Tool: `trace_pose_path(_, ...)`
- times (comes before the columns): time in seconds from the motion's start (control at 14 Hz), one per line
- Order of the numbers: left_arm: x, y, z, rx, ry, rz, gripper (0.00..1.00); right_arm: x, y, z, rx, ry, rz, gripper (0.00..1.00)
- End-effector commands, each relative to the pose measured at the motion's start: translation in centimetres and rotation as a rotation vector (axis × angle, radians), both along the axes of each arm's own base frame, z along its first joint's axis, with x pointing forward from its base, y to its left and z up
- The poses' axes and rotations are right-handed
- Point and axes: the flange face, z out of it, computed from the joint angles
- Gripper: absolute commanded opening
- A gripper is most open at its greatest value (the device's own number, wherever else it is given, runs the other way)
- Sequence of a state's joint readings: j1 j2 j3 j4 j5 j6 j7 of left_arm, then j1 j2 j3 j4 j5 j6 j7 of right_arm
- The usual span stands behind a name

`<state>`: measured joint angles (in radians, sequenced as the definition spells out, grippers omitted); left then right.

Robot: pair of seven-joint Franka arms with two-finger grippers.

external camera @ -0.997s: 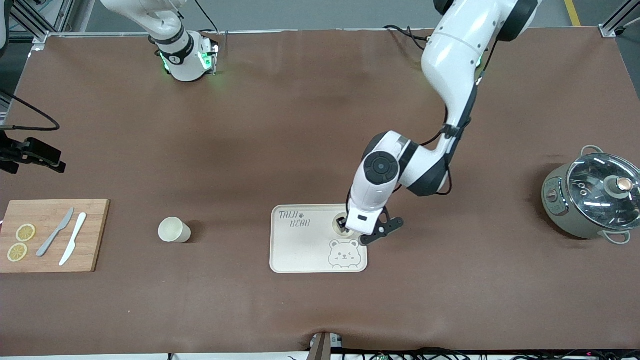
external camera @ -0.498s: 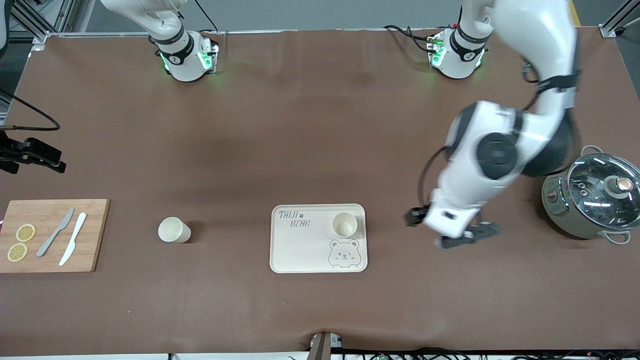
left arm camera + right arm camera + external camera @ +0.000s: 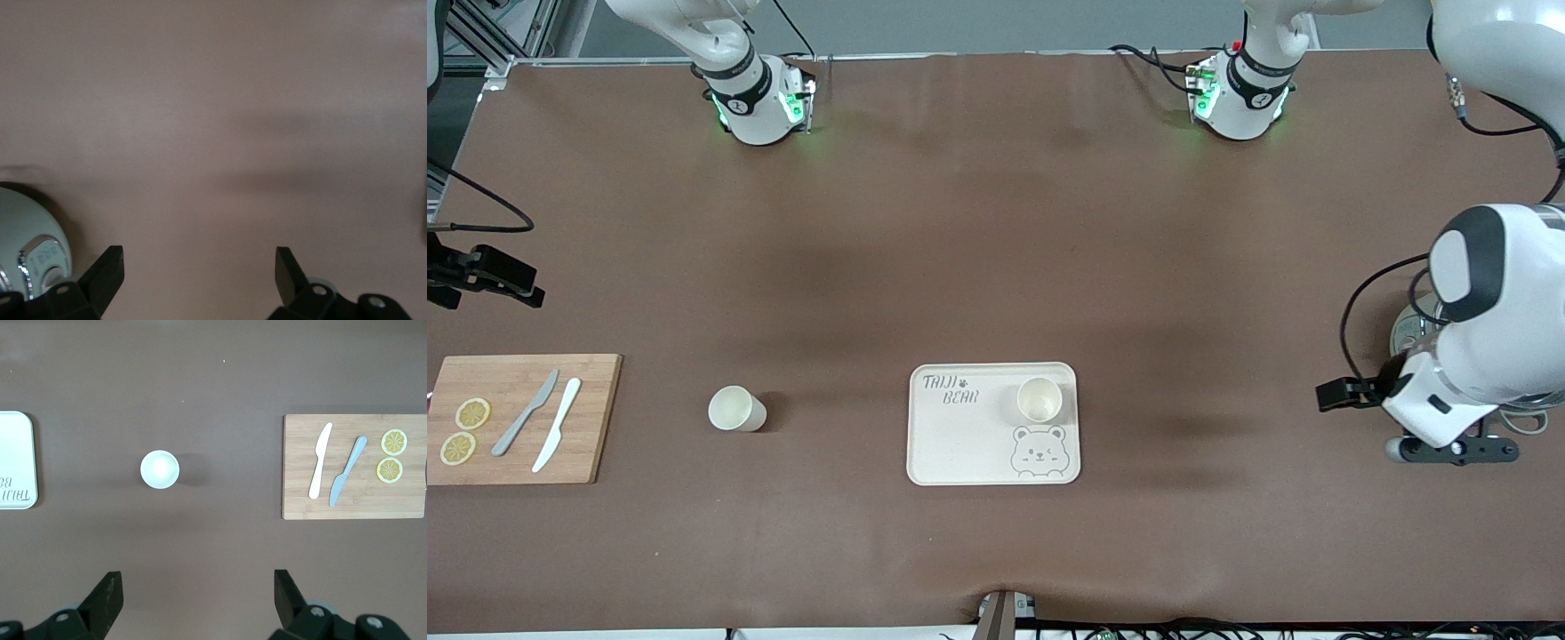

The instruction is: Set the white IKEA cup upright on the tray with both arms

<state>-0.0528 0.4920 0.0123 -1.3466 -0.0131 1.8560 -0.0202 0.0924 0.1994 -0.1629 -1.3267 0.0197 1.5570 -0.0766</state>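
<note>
We see one white cup point(image 3: 1040, 399) standing upright on the cream tray point(image 3: 960, 444), in the corner toward the left arm's end, just above the printed bear face. A second white cup point(image 3: 735, 409) stands upright on the brown table mat point(image 3: 996, 249), between the tray and the wooden cutting board point(image 3: 516, 462). We judge this second cup to be the step in hand, and the right arm's job.

The left gripper point(image 3: 199, 273) hangs over the mat beside the grey-green cooking pot point(image 3: 30, 247) at its own end of the table, jaws spread wide and holding nothing; it is rising away from the tray. The right gripper point(image 3: 197, 597) shows at the left edge of the front view and in its wrist view high above the mat, jaws equally wide and empty, with the loose cup point(image 3: 159, 469) below.

To do this well, we would centre the fingers over the cup, come straight down and close across its wall below the rim, since the glossy, slightly tapered side may slip. We would set it on bare tray apart from the first cup, clearing the raised rim.

The board is pale wood grain, carrying a grey knife point(image 3: 525, 412), a white knife point(image 3: 557, 424) and two lemon slices point(image 3: 464, 430).
</note>
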Motion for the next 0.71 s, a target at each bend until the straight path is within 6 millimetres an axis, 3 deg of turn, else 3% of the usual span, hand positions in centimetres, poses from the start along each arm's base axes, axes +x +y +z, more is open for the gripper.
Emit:
trace_pose_path(0.0,-3.4,0.3,6.3,-0.024,-0.014,-0.009,1.00,-0.2,0.2,0.2,-0.010,-0.004,-0.011,1.00)
trace_pose_path(0.14,-7.4,0.9,13.0,-0.031,0.002,-0.013,1.00,-0.2,0.1,0.3,-0.011,-0.005,-0.013,1.00)
trace_pose_path(0.28,-10.1,0.9,16.7,-0.032,0.010,-0.016,1.00,-0.2,0.0,0.2,-0.007,-0.004,-0.014,1.00)
trace_pose_path(0.43,-12.0,0.7,18.6,-0.052,0.032,-0.025,1.00,-0.2,0.3,0.3,-0.011,-0.004,-0.010,1.00)
trace_pose_path(0.64,-13.0,0.1,19.7,-0.058,0.037,-0.038,1.00,-0.2,0.5,0.3,-0.008,-0.004,-0.007,1.00)
